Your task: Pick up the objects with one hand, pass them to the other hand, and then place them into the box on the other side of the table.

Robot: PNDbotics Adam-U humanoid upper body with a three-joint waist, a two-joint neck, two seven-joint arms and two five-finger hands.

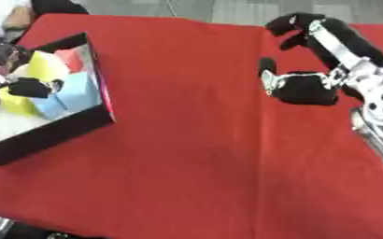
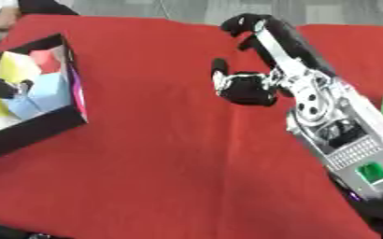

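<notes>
A red cloth covers the whole table, smooth and evenly lit, with a faint crease running down its middle. Beyond the far edge there's a strip of grey floor, pale and plain. The table sits askew, its far edge slanting across the top.

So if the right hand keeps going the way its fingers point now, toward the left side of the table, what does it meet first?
Probably nothing soon: the right hand points left over bare red tablecloth. The black box holding colored blocks is the first thing that way, though the hand's height is unclear.
</notes>
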